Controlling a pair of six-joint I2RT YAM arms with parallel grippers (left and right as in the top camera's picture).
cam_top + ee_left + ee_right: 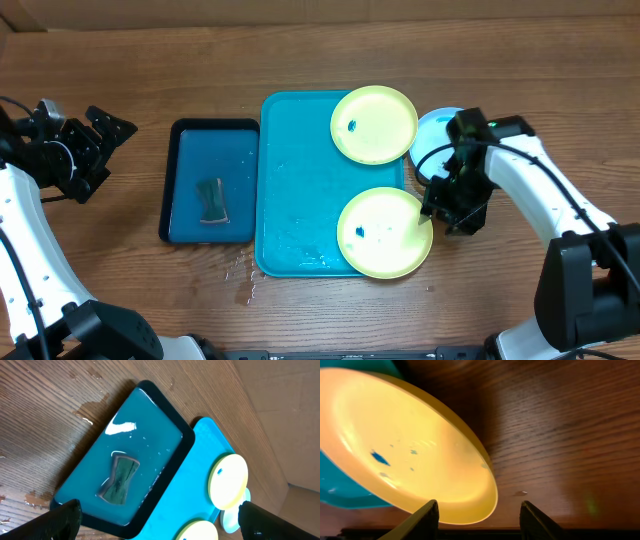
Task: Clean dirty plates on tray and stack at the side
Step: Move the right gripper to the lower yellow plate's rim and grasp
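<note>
Both pale yellow-green plates, the far plate (375,125) and the near plate (385,232), lay on the turquoise tray (295,180) bearing blue smears, so most of the cleaning seemed left. Only the light blue plate (430,135) sat off it on the worktop (320,50), probably the stack's start. The right tool (479,516) stood spread about the near plate's rim, pinching nothing. The left tool (108,150) gaped wide, well apart.

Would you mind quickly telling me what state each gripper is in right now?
Left gripper: open, holding nothing.
Right gripper: open, with one finger on each side of the yellow-green plate rim, not clamping it.
</note>
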